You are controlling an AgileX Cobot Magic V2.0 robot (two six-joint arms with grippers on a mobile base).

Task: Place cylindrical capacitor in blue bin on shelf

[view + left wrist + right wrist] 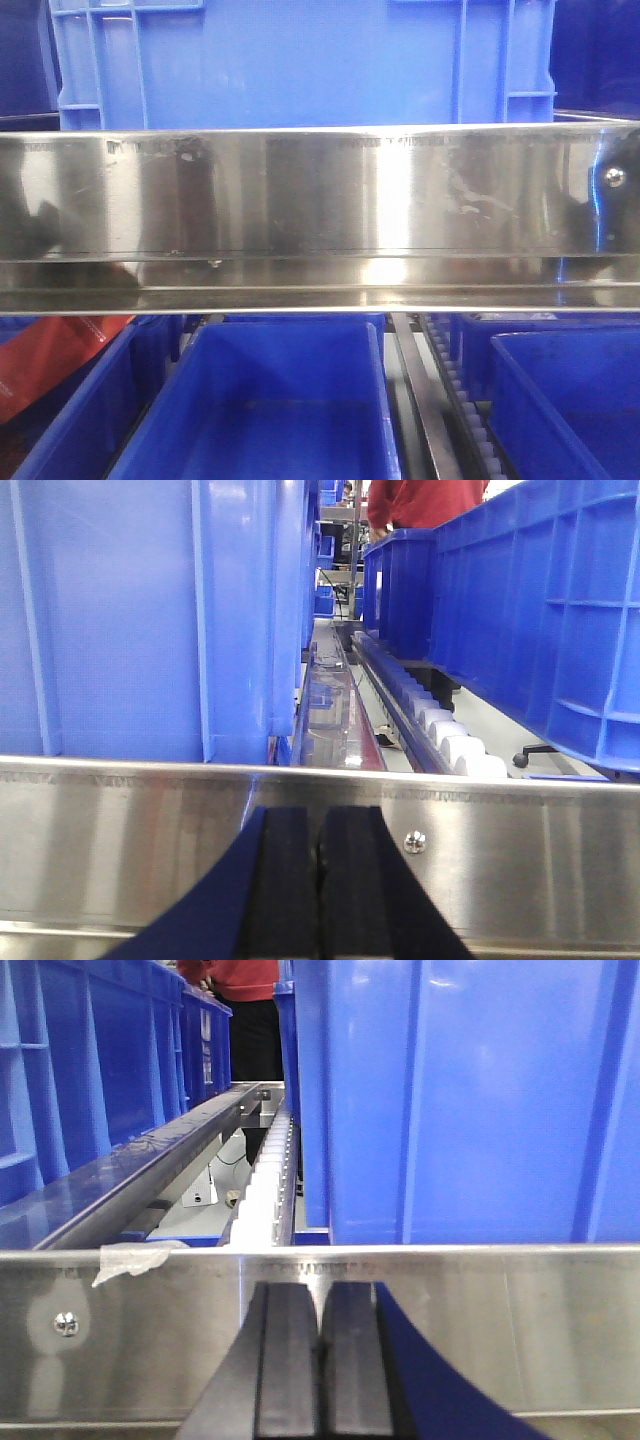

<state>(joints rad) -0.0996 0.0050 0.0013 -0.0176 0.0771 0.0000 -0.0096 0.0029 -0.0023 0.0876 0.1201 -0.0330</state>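
1. A person in a red top (425,502) and dark trousers stands beyond the far end of the rack.
2. A crumpled red-orange plastic bag (50,360) lies at lower left.
3. A torn strip of clear tape (135,1258) clings to the metal rail's top edge.
4. A black castor-wheeled chair base (535,753) stands on the pale floor.

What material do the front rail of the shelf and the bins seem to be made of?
Front rail: probably stainless steel, polished; it mirrors light and shows smudges.
Blue bin: apparently molded plastic, slightly glossy, with ribbed walls.
Rollers: seemingly white plastic.
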